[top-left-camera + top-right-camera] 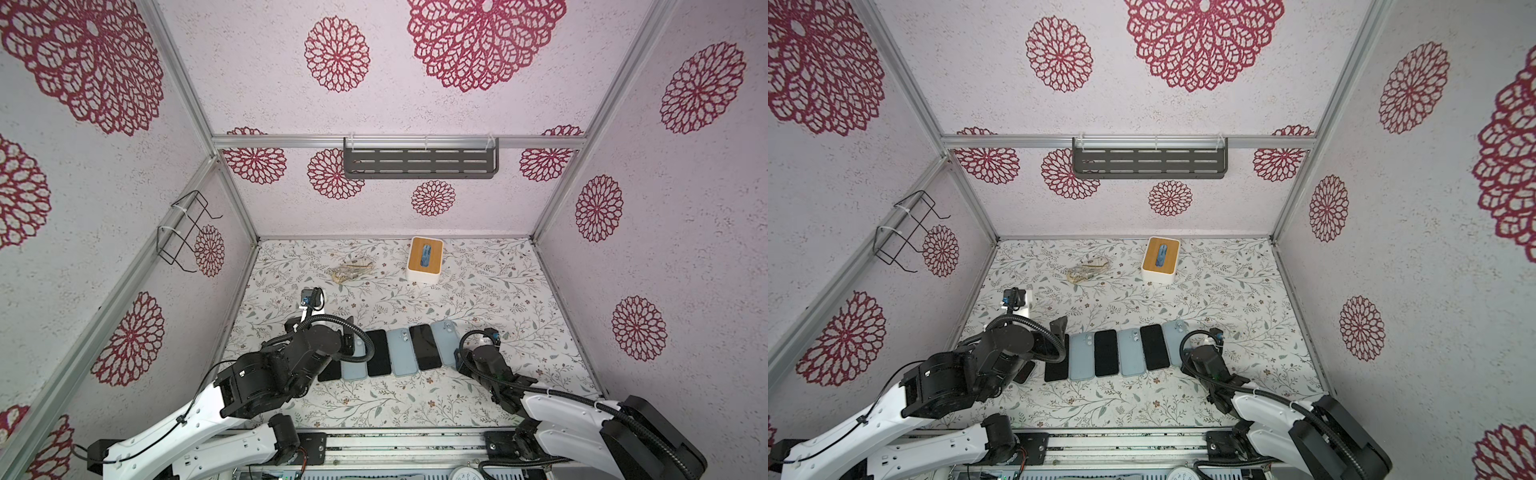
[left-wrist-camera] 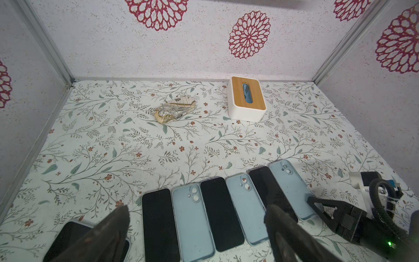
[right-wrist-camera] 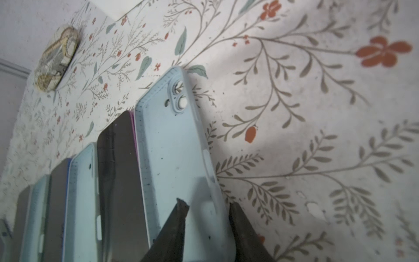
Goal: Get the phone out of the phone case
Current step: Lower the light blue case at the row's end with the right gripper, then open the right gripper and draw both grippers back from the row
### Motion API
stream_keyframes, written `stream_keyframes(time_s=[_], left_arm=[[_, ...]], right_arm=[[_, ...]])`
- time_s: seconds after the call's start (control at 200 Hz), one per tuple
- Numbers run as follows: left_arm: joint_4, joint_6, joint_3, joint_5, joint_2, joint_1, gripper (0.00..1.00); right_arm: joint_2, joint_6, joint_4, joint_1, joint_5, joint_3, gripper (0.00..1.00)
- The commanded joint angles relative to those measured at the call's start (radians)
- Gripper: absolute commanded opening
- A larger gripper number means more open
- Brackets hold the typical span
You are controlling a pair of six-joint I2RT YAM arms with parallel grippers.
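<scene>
Found three dark phones (image 1: 378, 353) and three pale-blue cases (image 1: 402, 352) alternating in a row at lower centre of both top views, cases apparently empty (camera cut-outs showing through). Noted right gripper (image 3: 207, 203) partly parted astride the long edge of the rightmost phone case (image 3: 172, 147), apparently clamping nothing, with a bare phone (image 3: 118, 158) just beside. Noted left gripper (image 2: 196, 208) spread wide and empty above the row. Judged extraction essentially done. Left undetermined the status of one further handset (image 2: 68, 236) at lower left.

Four dark phones (image 2: 158, 224); three pale-blue cases (image 2: 192, 217); one tissue box (image 2: 247, 99); one patterned pouch (image 2: 174, 111)
</scene>
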Motion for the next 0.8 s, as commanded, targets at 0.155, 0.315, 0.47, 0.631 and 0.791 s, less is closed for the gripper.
stream_keyframes(time_s=[0.155, 0.315, 0.47, 0.631, 0.791], left_arm=[[0.052, -0.091, -0.068, 0.228, 0.003, 0.175, 0.97], [0.084, -0.143, -0.117, 0.359, 0.054, 0.35, 0.97], [0.106, -0.181, -0.169, 0.463, 0.087, 0.558, 0.97], [0.006, -0.216, -0.19, 0.404, 0.108, 0.726, 0.97], [-0.017, -0.198, -0.251, 0.403, 0.082, 0.894, 0.97]], right_arm=[[-0.23, -0.081, -0.328, 0.003, 0.056, 0.051, 0.82], [-0.381, -0.187, -0.514, -0.012, 0.101, 0.149, 0.95], [-0.365, -0.279, -0.598, -0.02, 0.107, 0.282, 0.99], [-0.312, -0.348, -0.593, -0.019, 0.083, 0.388, 0.99], [-0.254, -0.391, -0.543, -0.02, 0.034, 0.444, 0.99]])
